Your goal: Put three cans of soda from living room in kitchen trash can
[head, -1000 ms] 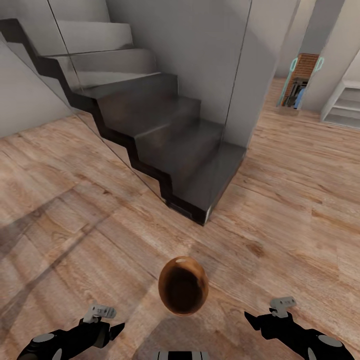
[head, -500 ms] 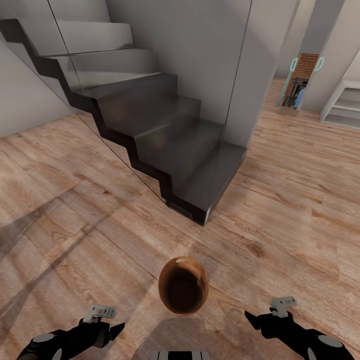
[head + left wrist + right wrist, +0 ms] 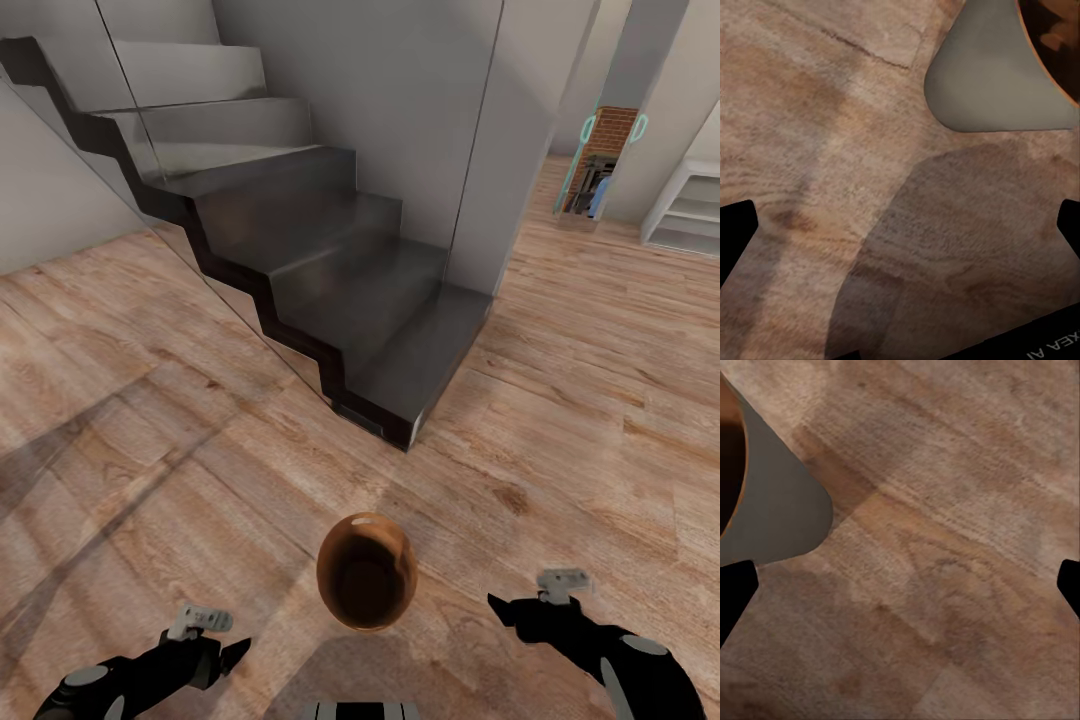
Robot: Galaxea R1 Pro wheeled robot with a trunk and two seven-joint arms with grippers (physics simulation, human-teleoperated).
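Since a second ago my right gripper (image 3: 497, 606) has crept up a touch and its forearm has swung inward at the lower right of the head view, while the left gripper (image 3: 238, 652) has stayed almost where it was; the staircase (image 3: 330, 280) and the plank floor (image 3: 140, 440) sit just where they did, so the base has not travelled. The tash can (image 3: 366, 571) stands low in the centre of the head view, close in front of my trunk and between the two arms, its dark inside facing the camera; both wrist views catch a slice of its copper rim over a grey patch whose nature I cannot make out. I cannot tell whether it rests on the robot or on the floor. No soda can shows, and I judge I'm starting to move my right arm up and inward toward the bin. Both wrist views show dark fingertips at opposite edges with bare floor between, so each pincer is spread wide and empty. Far off at the upper right, a brick surface (image 3: 612, 125) shows through a doorway.
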